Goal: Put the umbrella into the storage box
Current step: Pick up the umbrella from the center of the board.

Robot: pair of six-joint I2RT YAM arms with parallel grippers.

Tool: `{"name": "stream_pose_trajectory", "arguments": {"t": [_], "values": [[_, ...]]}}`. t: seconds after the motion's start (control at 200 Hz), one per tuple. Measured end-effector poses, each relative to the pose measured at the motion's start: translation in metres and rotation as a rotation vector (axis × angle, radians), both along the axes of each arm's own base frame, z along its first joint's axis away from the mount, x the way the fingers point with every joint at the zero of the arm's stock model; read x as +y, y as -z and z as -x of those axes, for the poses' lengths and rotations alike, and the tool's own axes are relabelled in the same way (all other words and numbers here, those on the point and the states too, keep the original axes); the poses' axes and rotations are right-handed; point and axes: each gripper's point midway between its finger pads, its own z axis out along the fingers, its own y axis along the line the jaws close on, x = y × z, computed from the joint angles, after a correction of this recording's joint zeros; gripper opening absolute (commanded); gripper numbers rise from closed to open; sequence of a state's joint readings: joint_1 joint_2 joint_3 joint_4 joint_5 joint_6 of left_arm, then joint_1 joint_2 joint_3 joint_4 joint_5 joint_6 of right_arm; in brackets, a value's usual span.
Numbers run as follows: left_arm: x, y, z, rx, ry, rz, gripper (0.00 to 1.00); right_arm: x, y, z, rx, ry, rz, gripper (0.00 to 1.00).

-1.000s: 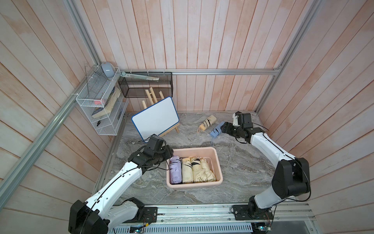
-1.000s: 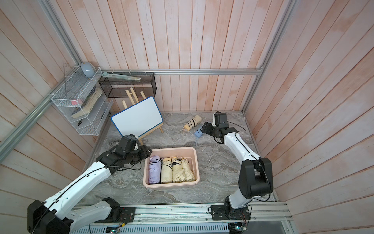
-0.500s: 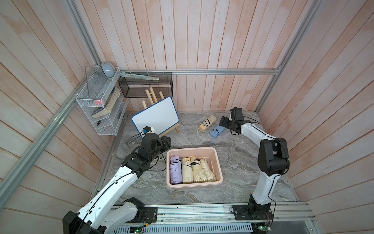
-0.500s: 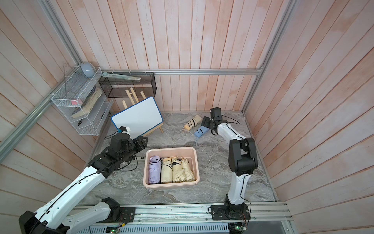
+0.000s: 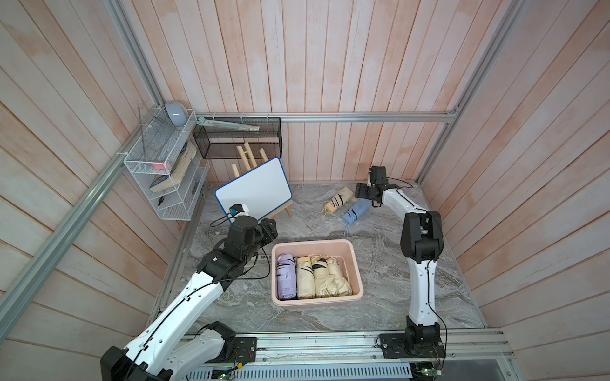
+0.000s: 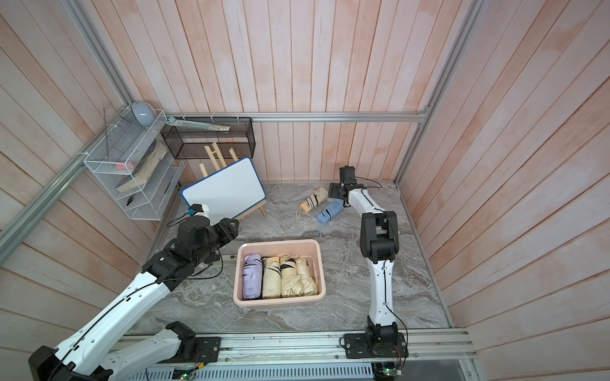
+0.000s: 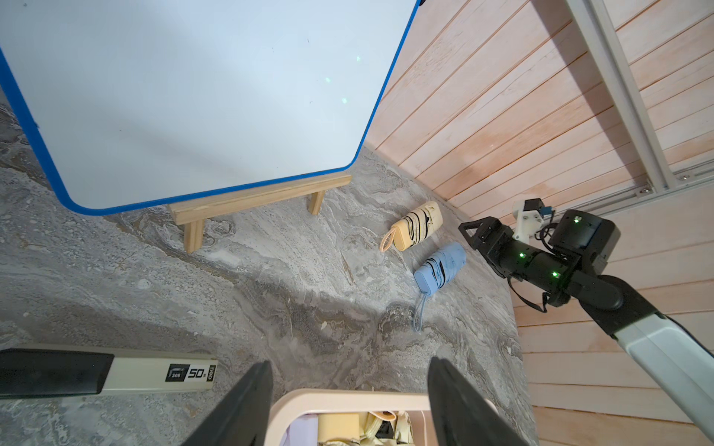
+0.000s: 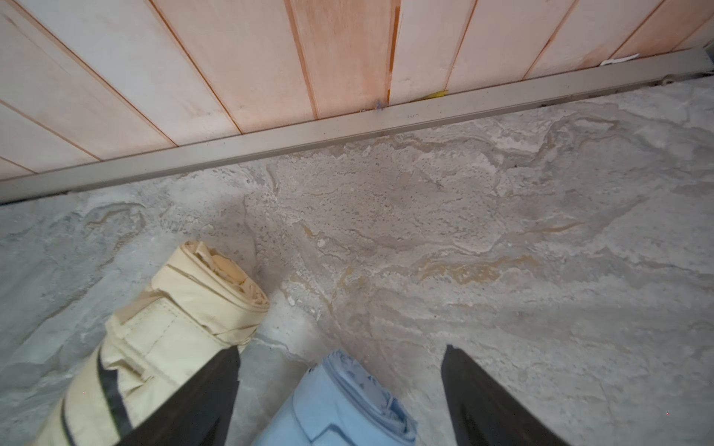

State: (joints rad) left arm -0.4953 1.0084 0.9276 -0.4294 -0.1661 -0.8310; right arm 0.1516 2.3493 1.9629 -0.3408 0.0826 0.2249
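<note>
The pale pink storage box [image 5: 356, 264] [image 6: 319, 264] stands mid-floor with several folded umbrellas in it, one purple and the others cream. A light blue folded umbrella [image 5: 356, 211] [image 6: 330, 212] [image 7: 440, 266] lies on the floor behind the box, beside a cream, black-striped umbrella [image 5: 338, 201] [image 7: 417, 226] [image 8: 174, 328]. My right gripper [image 5: 362, 193] [image 8: 340, 349] is open over the blue umbrella's [image 8: 340, 405] far end, which lies between the jaws untouched. My left gripper [image 5: 272, 229] [image 7: 351, 361] is open and empty above the box's rim [image 7: 347, 399] at its far left corner.
A whiteboard on a wooden easel [image 5: 254, 189] stands at the back left. A beige bar marked "50" [image 7: 154, 372] lies left of the box. A white wire rack [image 5: 165, 178] and a black mesh basket [image 5: 237, 138] hang on the walls. The back wall rail [image 8: 347, 123] is close to my right gripper.
My right arm has reached out and carried its gripper back over the blue umbrella's far end, jaws wider. My left gripper drew away from the box's left side towards the whiteboard.
</note>
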Motion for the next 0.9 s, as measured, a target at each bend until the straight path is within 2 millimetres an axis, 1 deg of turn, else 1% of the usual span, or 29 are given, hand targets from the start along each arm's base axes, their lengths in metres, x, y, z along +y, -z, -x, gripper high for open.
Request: {"name": "stream_pose_trajectory", "arguments": {"t": [0.175,0.28,0.46,0.6,0.645,0.715,0.9], "values": [[-0.002,-0.012,-0.004,-0.019,0.001,0.009,0.69,-0.003,0.011,-0.006,0.037,-0.038,0.068,0.86],[-0.002,-0.016,-0.005,-0.024,0.000,0.012,0.69,-0.005,0.016,-0.007,0.059,-0.052,0.103,0.86],[-0.003,-0.015,-0.006,-0.020,0.001,0.009,0.69,-0.014,0.027,0.004,0.129,-0.059,0.161,0.83],[-0.004,-0.011,-0.007,-0.010,0.005,0.004,0.69,-0.022,0.032,0.011,0.154,-0.061,0.188,0.81],[-0.005,-0.011,-0.007,-0.010,0.008,0.005,0.69,-0.025,0.034,0.017,0.165,-0.062,0.192,0.81],[-0.005,-0.011,-0.007,-0.010,0.011,0.004,0.69,-0.030,0.035,0.033,0.190,-0.069,0.200,0.80],[-0.007,-0.011,-0.007,-0.010,0.027,0.005,0.69,-0.038,0.036,0.086,0.266,-0.105,0.220,0.80]]}}
